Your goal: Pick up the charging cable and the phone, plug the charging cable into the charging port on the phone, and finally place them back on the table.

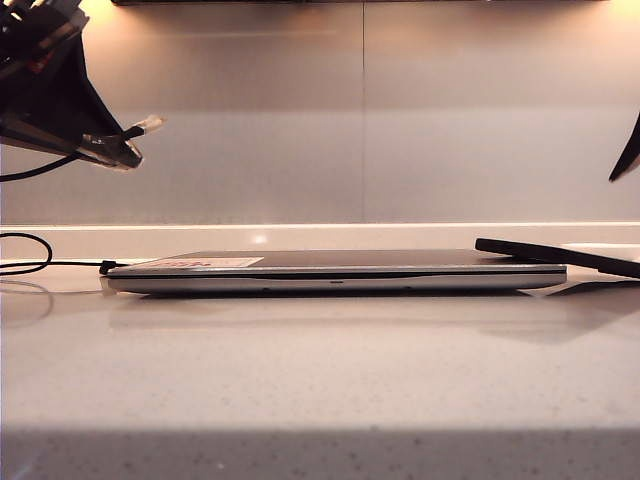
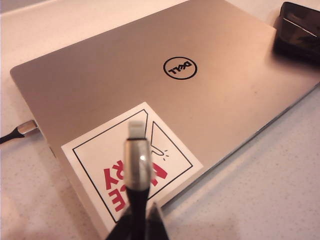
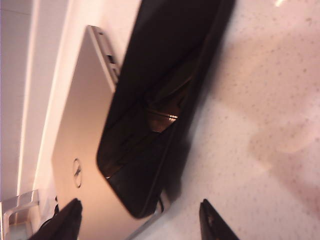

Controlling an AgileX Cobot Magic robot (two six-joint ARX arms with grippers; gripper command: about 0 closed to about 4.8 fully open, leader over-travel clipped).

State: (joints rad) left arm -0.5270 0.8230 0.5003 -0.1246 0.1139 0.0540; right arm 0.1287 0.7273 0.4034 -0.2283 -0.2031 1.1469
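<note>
My left fingers (image 2: 141, 222) are pinching the thin black charging cable (image 2: 137, 170) just behind its silvery plug tip, holding it in the air above the wide silver-grey closed laptop (image 2: 220, 105) near the table's (image 1: 320, 380) left side. My right fingers (image 3: 140, 220) are standing wide apart, holding nothing, hovering over the flat black phone (image 3: 150, 115). The phone is lying tilted, one end propped on the laptop's right corner, the other toward the table's right edge.

Phone (image 1: 570, 255) cropped by the exterior view's edge, right tool (image 1: 628, 152) mostly off-frame.
</note>
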